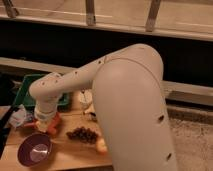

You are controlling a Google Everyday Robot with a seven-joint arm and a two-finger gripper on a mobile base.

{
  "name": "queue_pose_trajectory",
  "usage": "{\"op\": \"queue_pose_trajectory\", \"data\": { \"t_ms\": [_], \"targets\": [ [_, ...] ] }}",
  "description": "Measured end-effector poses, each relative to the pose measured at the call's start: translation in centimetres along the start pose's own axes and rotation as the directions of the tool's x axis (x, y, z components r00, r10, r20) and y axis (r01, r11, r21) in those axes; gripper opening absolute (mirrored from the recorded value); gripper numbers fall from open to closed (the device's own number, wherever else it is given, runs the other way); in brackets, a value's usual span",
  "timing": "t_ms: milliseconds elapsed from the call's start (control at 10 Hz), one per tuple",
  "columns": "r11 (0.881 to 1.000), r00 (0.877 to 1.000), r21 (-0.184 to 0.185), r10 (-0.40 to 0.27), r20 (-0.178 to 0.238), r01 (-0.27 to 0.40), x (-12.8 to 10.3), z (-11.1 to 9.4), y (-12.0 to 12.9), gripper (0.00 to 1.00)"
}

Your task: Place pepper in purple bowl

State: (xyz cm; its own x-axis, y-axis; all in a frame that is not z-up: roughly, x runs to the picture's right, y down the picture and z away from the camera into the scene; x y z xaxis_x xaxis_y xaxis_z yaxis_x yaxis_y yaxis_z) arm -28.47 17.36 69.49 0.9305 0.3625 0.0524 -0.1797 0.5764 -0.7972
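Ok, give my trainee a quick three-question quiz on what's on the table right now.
1. True or false: the purple bowl already holds food.
2. What lies between the purple bowl and the arm's big white housing? A) bunch of dark grapes B) banana C) cup
3. Where is the pincer?

Key:
1. False; its inside looks bare.
2. A, the grapes.
3. At the end of the arm, low over the orange bowl, in front of the green tray, just beyond the purple bowl.
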Motion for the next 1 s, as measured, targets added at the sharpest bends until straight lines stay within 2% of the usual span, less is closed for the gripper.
{"op": "queue_pose_trajectory", "data": {
  "t_ms": [200, 400, 600, 700, 1000],
  "targets": [
    [0.997, 0.998, -0.05, -0.064, -0.026, 0.063, -0.4, 0.7, 2.0, 0.0],
    [0.985, 0.989, -0.114, -0.137, -0.063, 0.129, -0.9, 2.1, 4.7, 0.03],
    [0.963, 0.973, -0.196, -0.209, -0.097, 0.187, -1.4, 3.7, 6.7, 0.21],
    [0.957, 0.969, -0.217, -0.222, -0.106, 0.195, -1.5, 4.2, 7.0, 0.28],
    [0.957, 0.97, -0.216, -0.219, -0.105, 0.193, -1.4, 4.1, 6.9, 0.29]
  ]
}}
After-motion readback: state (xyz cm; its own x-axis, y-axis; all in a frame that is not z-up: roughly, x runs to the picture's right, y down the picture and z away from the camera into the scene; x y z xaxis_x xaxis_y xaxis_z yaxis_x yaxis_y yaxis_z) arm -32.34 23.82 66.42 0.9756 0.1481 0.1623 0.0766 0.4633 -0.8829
